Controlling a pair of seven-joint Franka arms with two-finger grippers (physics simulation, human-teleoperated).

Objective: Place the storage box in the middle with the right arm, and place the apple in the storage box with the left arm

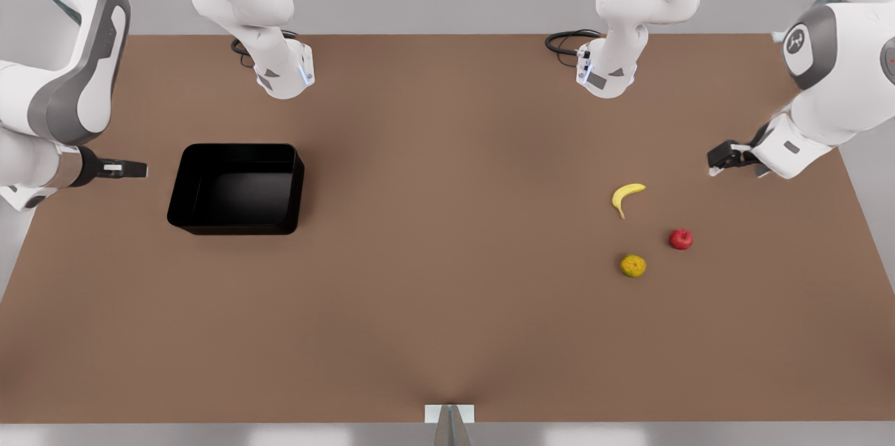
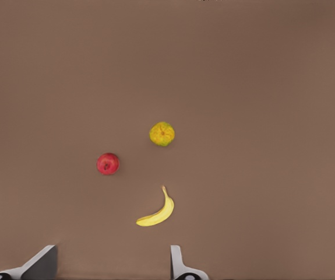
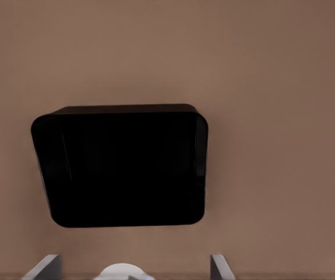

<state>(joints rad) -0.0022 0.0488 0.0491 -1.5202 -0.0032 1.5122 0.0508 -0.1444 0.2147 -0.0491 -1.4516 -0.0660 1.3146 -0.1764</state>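
The right gripper hangs at the front view's left edge, just beside the storage box but not touching it. In the right wrist view its fingers stand apart with nothing between them. The left gripper waits at the front view's right, above the desk and near the fruit; in its wrist view the fingers are likewise spread and empty.

The box sits open and empty on the front view's left half of the desk, well apart from the centre. The apple lies on the front view's right half, near the orange and the banana, touching neither. In the left wrist view the apple lies beyond the banana and to one side of the orange.

Nothing of the task looks done yet: this appears to be the opening of the first step, the approach to the box. The next move calls for the right gripper to come down over one wall of the box, straddle the rim with its spread fingers, close on it, then bring the box to the middle of the desk. Meanwhile the left arm should reach for the apple, taking care not to nudge the neighbouring fruit.
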